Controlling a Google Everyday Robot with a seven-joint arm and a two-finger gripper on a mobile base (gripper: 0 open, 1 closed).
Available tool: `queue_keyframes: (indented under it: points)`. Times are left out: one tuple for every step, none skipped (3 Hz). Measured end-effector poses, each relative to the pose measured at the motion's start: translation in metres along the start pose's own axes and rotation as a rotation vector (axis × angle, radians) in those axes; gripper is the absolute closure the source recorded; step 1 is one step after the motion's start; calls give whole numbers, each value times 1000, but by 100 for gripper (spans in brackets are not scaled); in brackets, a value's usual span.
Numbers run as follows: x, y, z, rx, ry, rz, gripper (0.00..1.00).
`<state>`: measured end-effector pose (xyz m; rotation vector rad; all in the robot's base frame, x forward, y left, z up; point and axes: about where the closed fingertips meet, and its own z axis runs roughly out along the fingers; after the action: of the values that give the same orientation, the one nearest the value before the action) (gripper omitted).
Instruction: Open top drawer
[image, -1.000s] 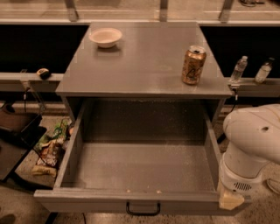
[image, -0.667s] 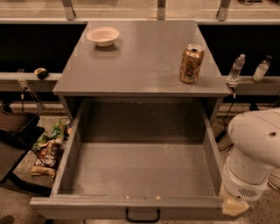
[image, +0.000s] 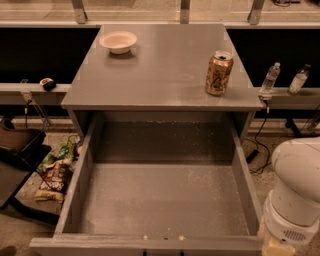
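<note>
The wide grey metal top drawer (image: 165, 200) stands pulled far out beneath the flat grey cabinet top (image: 160, 70), its deep speckled grey floor bare and its front rail along the bottom edge of the view. My rounded white arm (image: 295, 200) sits just beside the drawer's right front corner. My gripper is right by that lower right corner (I cannot tell its grip). On the cabinet top rest a small white bowl (image: 118, 41), back left, and an upright gold drink can (image: 219, 73), right.
</note>
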<state>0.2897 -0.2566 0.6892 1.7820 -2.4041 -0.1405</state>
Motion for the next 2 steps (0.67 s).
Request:
queue_keyframes:
  points:
    - [7,14,1,-19,-4,17,98]
    - [7,14,1,-19,-4,17,76]
